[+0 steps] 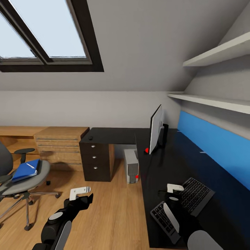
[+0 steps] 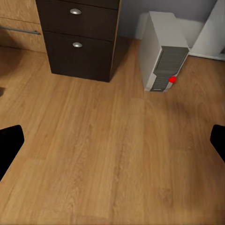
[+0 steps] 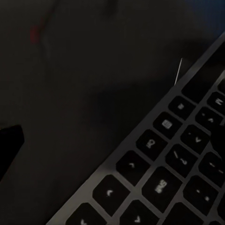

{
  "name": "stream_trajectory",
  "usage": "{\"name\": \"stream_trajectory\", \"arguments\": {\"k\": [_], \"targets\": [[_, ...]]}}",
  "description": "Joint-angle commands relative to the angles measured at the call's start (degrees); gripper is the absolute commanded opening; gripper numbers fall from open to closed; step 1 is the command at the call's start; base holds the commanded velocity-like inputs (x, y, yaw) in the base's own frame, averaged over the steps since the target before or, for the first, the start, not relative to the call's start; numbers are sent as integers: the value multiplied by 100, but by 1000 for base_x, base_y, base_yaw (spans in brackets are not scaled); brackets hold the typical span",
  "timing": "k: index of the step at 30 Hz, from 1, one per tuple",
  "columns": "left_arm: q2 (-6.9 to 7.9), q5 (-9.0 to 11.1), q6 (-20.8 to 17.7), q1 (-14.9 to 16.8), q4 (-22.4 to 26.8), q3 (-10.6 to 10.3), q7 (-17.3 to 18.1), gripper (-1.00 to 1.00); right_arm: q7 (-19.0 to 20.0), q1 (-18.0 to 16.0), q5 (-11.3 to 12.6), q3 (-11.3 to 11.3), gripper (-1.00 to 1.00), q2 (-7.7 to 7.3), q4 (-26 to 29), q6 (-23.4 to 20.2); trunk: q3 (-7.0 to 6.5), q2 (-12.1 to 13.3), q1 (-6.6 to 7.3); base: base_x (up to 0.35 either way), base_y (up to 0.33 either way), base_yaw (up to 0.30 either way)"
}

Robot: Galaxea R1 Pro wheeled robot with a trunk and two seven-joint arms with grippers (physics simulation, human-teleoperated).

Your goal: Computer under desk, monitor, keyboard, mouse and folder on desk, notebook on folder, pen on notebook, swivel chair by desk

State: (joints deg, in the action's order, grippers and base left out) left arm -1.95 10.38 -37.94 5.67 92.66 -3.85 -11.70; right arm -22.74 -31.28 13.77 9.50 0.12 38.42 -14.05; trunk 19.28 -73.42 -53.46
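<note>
On the black desk [image 1: 156, 180] the monitor [image 1: 156, 129] stands edge-on. The keyboard [image 1: 194, 195] lies at an angle, its keys [image 3: 164, 173] close under my right gripper [image 1: 172, 193], which is open just above it. A thin white stick, maybe the pen [image 1: 202, 152], lies on the blue folder. A small dark mouse [image 1: 90, 138] rests on the far desk wing. The computer [image 1: 132, 166] [image 2: 164, 54] stands under the desk. The blue folder [image 1: 25, 170] lies on the swivel chair [image 1: 33, 180]. My left gripper [image 1: 83, 196] hangs open over the floor. The notebook is out of view.
A black three-drawer unit [image 1: 96, 160] [image 2: 79, 37] stands beside the computer. A light wood cabinet [image 1: 59, 142] runs along the back wall. White shelves [image 1: 215, 52] hang over the desk on the right. Wood plank floor [image 1: 114, 215] lies between chair and desk.
</note>
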Motion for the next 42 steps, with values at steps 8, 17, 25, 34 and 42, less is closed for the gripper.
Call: {"name": "stream_trajectory", "arguments": {"k": [8,17,25,34,42], "targets": [[8,54,-24,4,1,6,-54,100,-47,-9,31,33,100,-4,-1,-31,7,-5,0,5,0,0],[8,43,-25,4,-2,-12,-52,100,-52,-10,21,28,100,-12,-11,-44,7,-5,0,170,-38,0],[-16,43,-26,4,6,-26,-60,100,-55,-75,24,28,100,-22,-108,-45,61,-125,-66,22,-7,0],[-33,43,-15,4,7,-30,-61,100,-111,-170,21,34,100,-76,-252,-46,223,-486,-264,1,0,0],[-34,43,-18,4,7,-33,-62,100,-256,-177,13,80,100,-59,-178,-35,366,-807,-440,0,0,0]]}}
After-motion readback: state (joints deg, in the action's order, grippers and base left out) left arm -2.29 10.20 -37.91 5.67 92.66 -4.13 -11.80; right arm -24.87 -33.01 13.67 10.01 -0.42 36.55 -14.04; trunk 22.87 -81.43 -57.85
